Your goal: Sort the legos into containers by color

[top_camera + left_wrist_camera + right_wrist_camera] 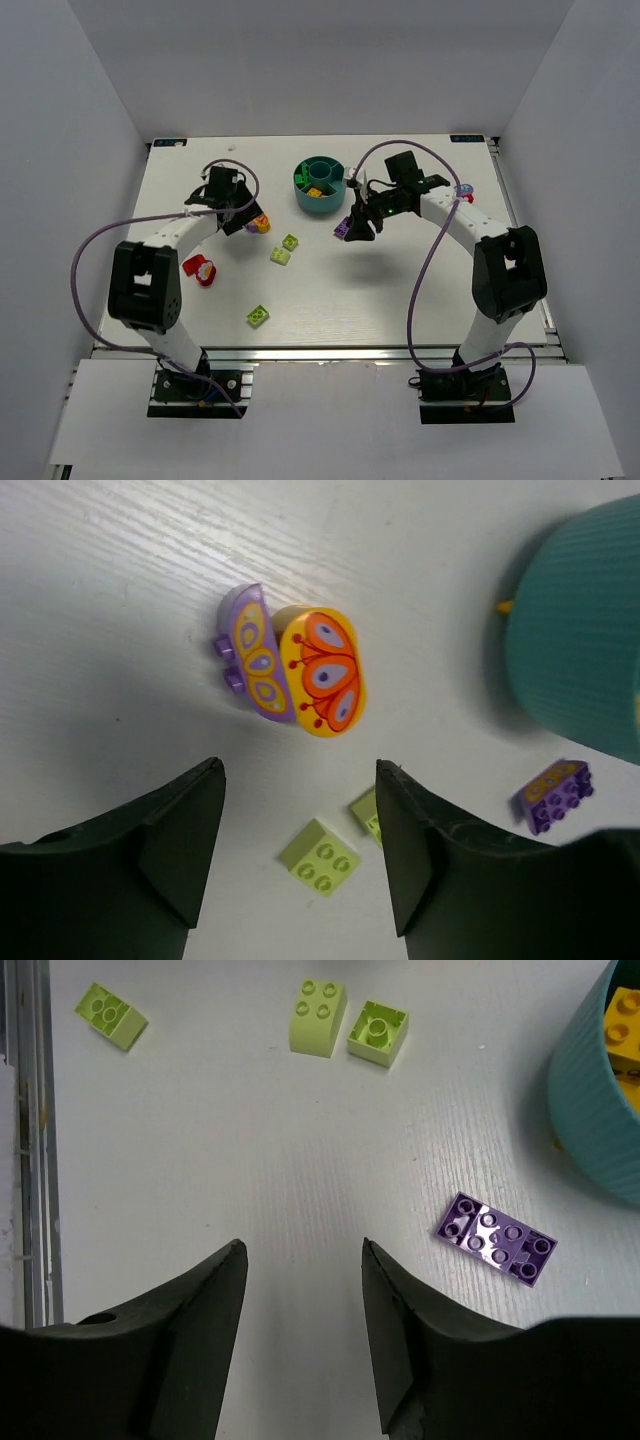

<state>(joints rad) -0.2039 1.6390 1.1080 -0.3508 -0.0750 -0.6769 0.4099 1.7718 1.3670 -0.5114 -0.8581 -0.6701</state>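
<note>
The round teal bowl [322, 202] stands at the back middle, with dark green [304, 177] and yellow [316, 191] bricks in its wedges. My left gripper [240, 217] is open and empty, just short of a purple butterfly brick [252, 652] joined to a yellow-orange one [322, 670]. My right gripper [359, 224] is open and empty beside a flat purple brick [497, 1238], which lies to the left of its fingers, near the bowl [600, 1110]. Three lime green bricks [290, 241] [280, 256] [258, 315] lie mid-table. A red brick [200, 269] lies at the left.
The left wrist view shows a lime brick [320, 856] between the fingers, a second [364, 810] partly behind the right finger, the bowl's wall [580, 630] and the purple brick [553, 795]. The table's metal edge rail [30, 1140] runs along the right wrist view's left side.
</note>
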